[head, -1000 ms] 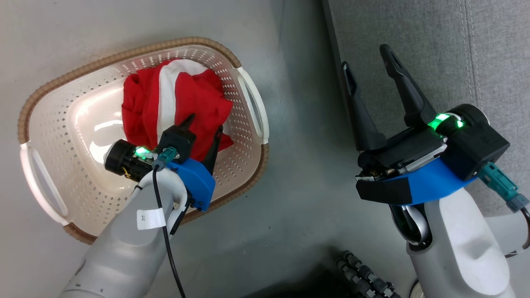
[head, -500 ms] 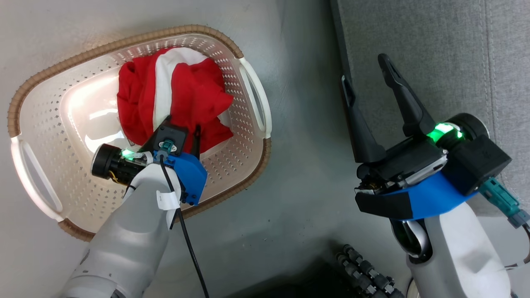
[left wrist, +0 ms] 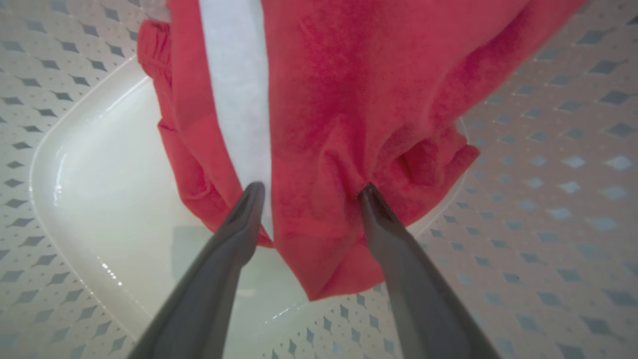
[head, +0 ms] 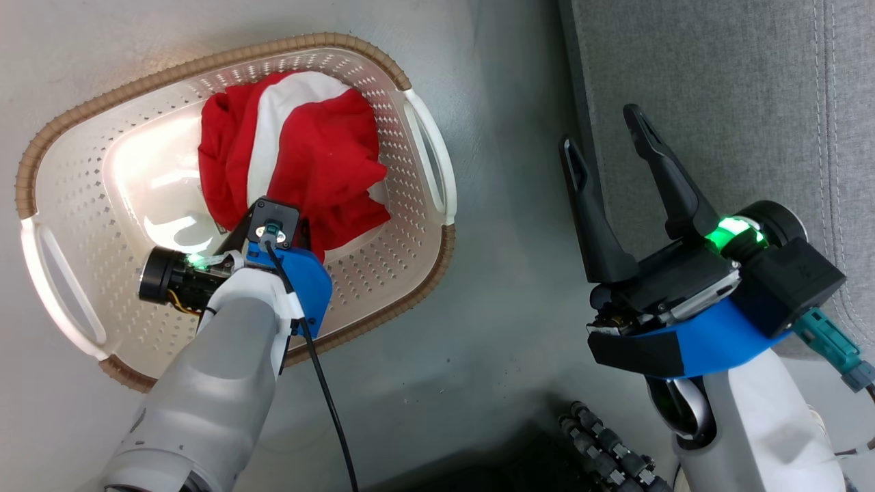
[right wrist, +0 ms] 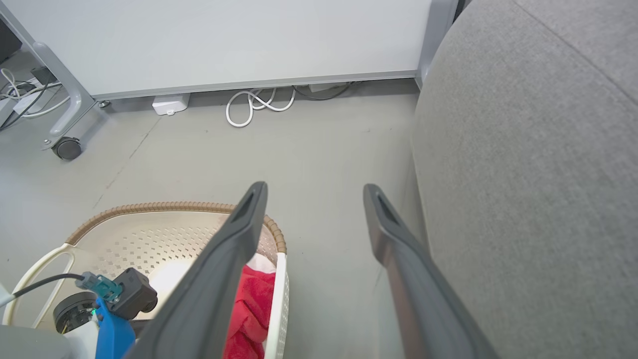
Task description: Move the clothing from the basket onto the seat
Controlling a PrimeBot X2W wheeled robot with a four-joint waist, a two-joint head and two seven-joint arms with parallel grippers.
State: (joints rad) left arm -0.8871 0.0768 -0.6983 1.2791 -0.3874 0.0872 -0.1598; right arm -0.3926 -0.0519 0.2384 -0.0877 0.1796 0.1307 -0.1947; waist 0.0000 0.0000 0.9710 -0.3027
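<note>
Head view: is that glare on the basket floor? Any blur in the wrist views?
Head view: yes, strong glare whites out the basket floor left of the clothing. Left wrist view: cloth is soft, close to the lens, and the jaws blur toward the bottom edge. Right wrist view: evenly lit, room floor sharp, jaws soft near the lens.

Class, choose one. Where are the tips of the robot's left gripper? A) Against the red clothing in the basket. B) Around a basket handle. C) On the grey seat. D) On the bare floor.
A: the open fingers of the left gripper meet the red clothing lying in the basket.
</note>
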